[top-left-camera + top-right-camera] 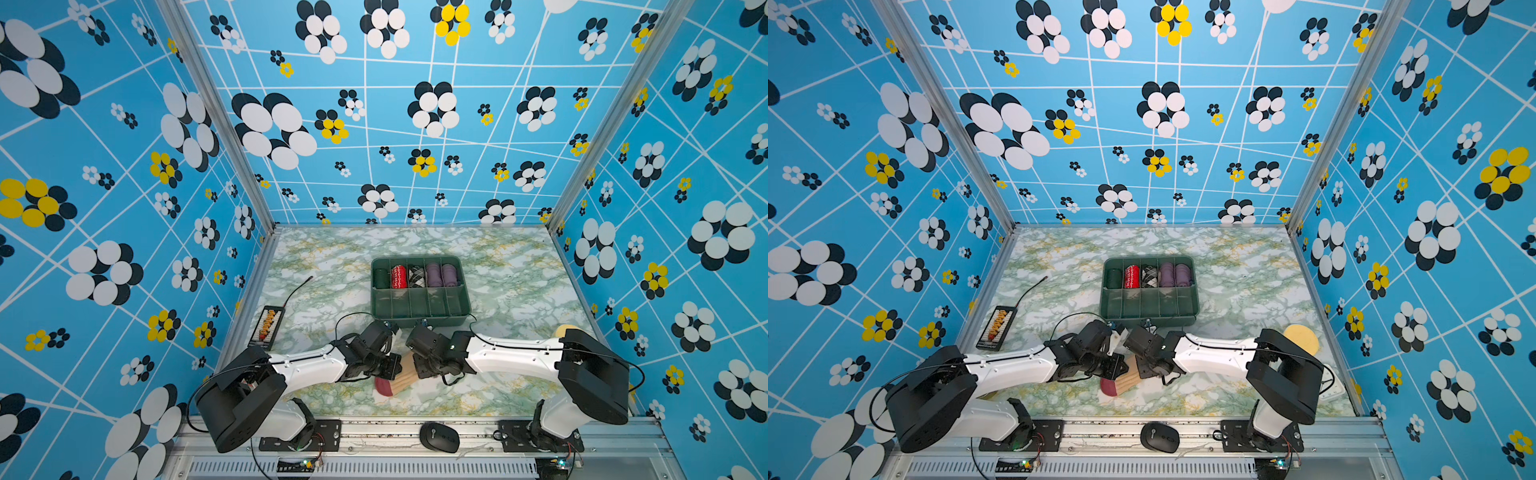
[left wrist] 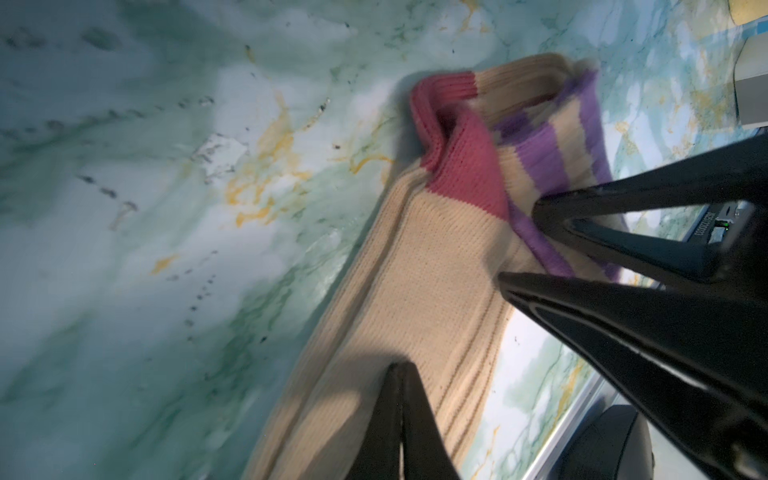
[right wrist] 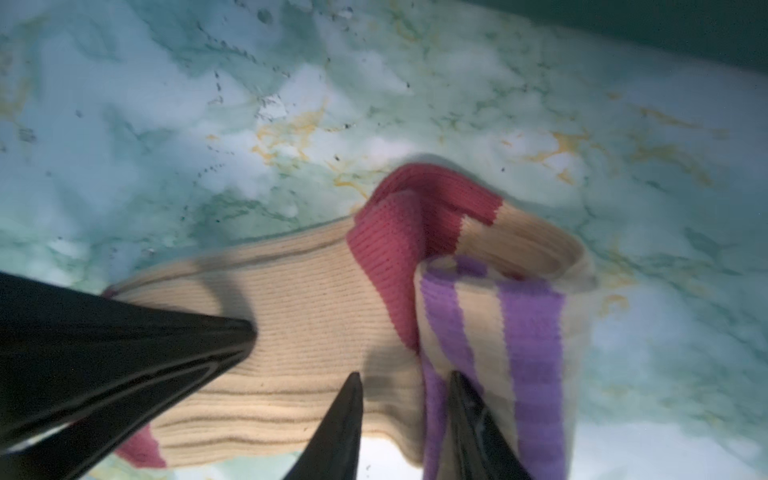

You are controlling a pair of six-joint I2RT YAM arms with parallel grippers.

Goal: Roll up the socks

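tan socks, cuff folded over; left claw together, tip on them; right claw apart around the cuff.

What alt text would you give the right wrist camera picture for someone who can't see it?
Tan ribbed socks with maroon cuff and purple stripes lie partly folded on a green marbled table. The right hand straddles the striped end with its black fingers apart, while the shut left hand rests its tip on the tan part.
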